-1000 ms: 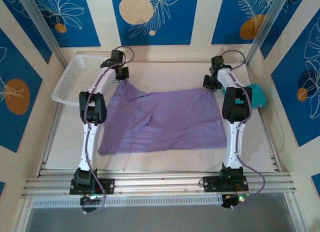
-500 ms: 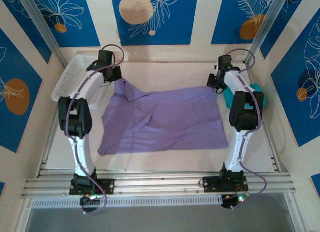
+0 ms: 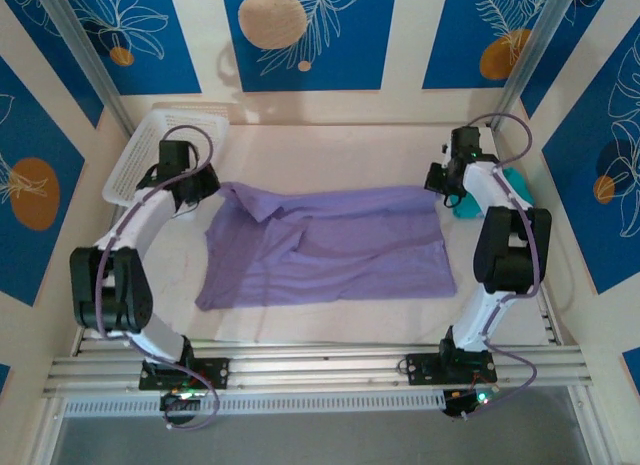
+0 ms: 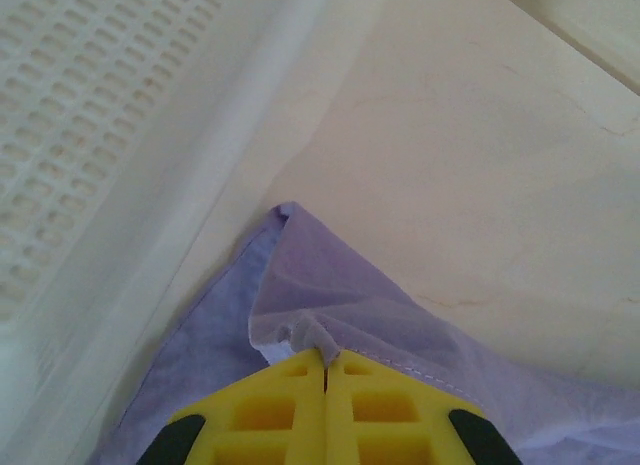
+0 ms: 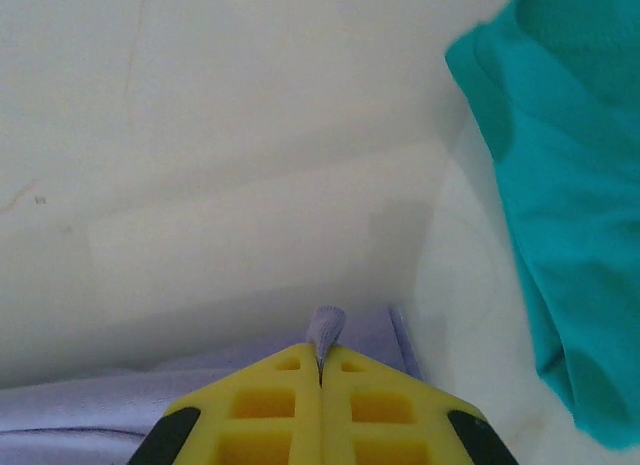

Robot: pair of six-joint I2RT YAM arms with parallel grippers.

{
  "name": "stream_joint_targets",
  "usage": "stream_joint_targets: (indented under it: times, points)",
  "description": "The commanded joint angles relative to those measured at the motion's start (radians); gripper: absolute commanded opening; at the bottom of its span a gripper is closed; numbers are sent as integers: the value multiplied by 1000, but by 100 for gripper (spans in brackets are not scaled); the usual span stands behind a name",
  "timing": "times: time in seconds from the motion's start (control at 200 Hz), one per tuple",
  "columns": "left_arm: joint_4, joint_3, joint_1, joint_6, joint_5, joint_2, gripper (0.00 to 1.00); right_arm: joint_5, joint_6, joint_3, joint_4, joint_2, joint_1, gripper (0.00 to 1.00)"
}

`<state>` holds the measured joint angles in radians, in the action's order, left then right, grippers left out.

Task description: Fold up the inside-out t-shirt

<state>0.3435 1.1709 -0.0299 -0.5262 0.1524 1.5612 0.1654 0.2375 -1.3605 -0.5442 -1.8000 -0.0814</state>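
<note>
Basket (image 3: 135, 160) of white plastic sits at ten o'clock; just beside it I see my left gripper (image 4: 325, 357) clenched on the far-left corner of the lavender t-shirt (image 3: 330, 250), which lies spread across the middle of the table (image 3: 330, 150). At two o'clock my right gripper (image 5: 320, 353) pinches the far-right corner, with the teal garment (image 5: 560, 185) just beyond at three o'clock.

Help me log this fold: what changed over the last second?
Both arms swung outward: the left gripper went left and nearer, the right gripper went right, stretching the far edge of the t-shirt wider and flatter. Both stayed shut on its far corners. The white basket and teal garment did not move.
</note>
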Motion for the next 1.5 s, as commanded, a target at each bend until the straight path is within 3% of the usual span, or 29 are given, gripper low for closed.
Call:
stream_joint_targets:
  times: [0.0, 0.295, 0.88, 1.02, 1.165, 1.28, 1.37, 1.495]
  points:
    - [-13, -74, 20, -46, 60, -96, 0, 0, 51, 91, 10, 86, -16, 0]
    - [48, -210, 22, -59, 116, -229, 0, -5, 71, 230, -5, 204, -29, 0]
    - [124, -331, 24, -36, 142, -328, 0, 79, 106, 333, -34, 229, -3, 0]
    - [154, -396, 25, -29, 135, -408, 0, 42, 143, 406, 0, 256, -24, 0]
    - [126, -456, 25, -46, 156, -424, 0, 35, 181, 452, 37, 268, -30, 9]
    - [91, -465, 25, -65, 200, -400, 0, 119, 181, 478, 71, 348, 9, 30]
    - [86, -455, 25, -71, 216, -400, 0, 164, 132, 516, 135, 466, 102, 45]
    - [92, -440, 24, -73, 219, -412, 0, 121, 27, 551, 233, 547, 316, 55]
